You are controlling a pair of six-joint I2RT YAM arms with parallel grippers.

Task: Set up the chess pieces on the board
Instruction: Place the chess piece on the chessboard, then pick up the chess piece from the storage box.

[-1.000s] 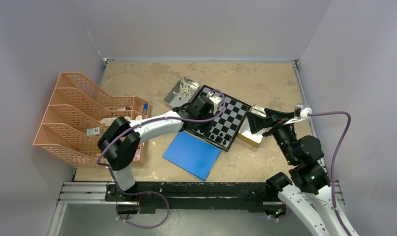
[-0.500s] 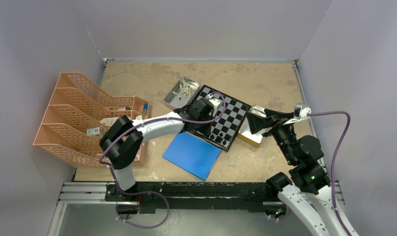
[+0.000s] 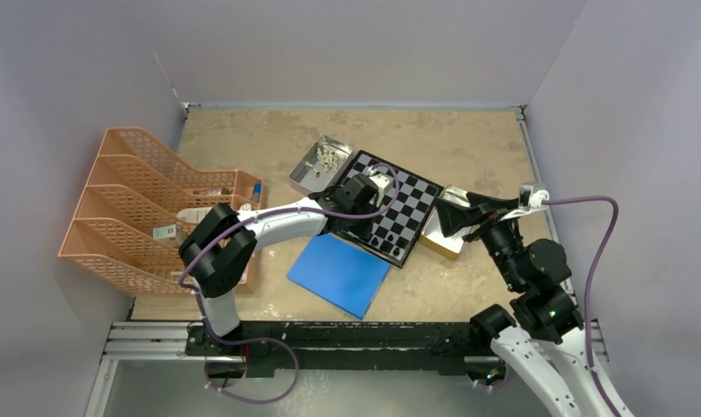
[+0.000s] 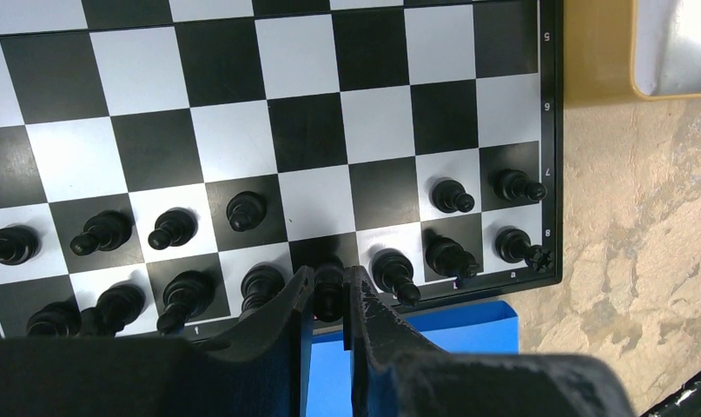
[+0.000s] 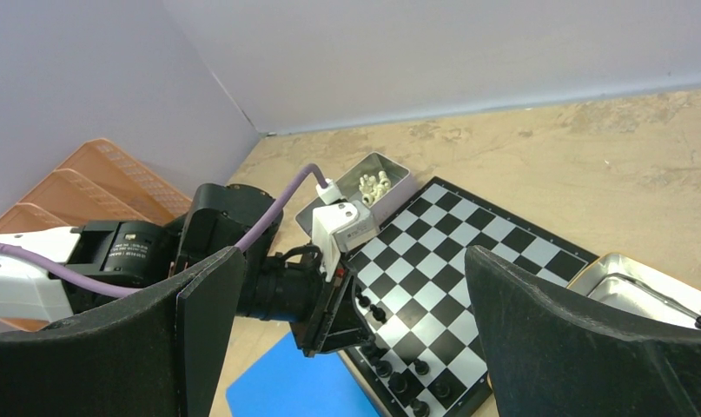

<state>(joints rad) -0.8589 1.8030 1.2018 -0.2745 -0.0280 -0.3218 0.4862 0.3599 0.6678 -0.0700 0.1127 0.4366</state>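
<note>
The board (image 3: pixel 407 201) lies tilted mid-table; it fills the left wrist view (image 4: pixel 312 104). Several black chess pieces (image 4: pixel 247 210) stand in its two nearest rows, also seen from above (image 3: pixel 390 240). My left gripper (image 3: pixel 362 228) (image 4: pixel 331 280) is shut on a black chess piece (image 4: pixel 329 294) over a dark square in the edge row, between neighbouring pieces. Cream pieces (image 3: pixel 327 158) (image 5: pixel 374 184) lie in a small metal tin. My right gripper (image 3: pixel 470 210) (image 5: pixel 353 261) is open and empty, raised right of the board.
A blue square sheet (image 3: pixel 340 274) (image 4: pixel 455 326) lies against the board's near edge. A yellow box (image 3: pixel 440 243) holding a metal tin (image 5: pixel 642 282) sits at the board's right side. An orange file rack (image 3: pixel 147 204) stands at the left.
My left gripper has stayed essentially in place, still shut on the piece. The right arm has not moved.
</note>
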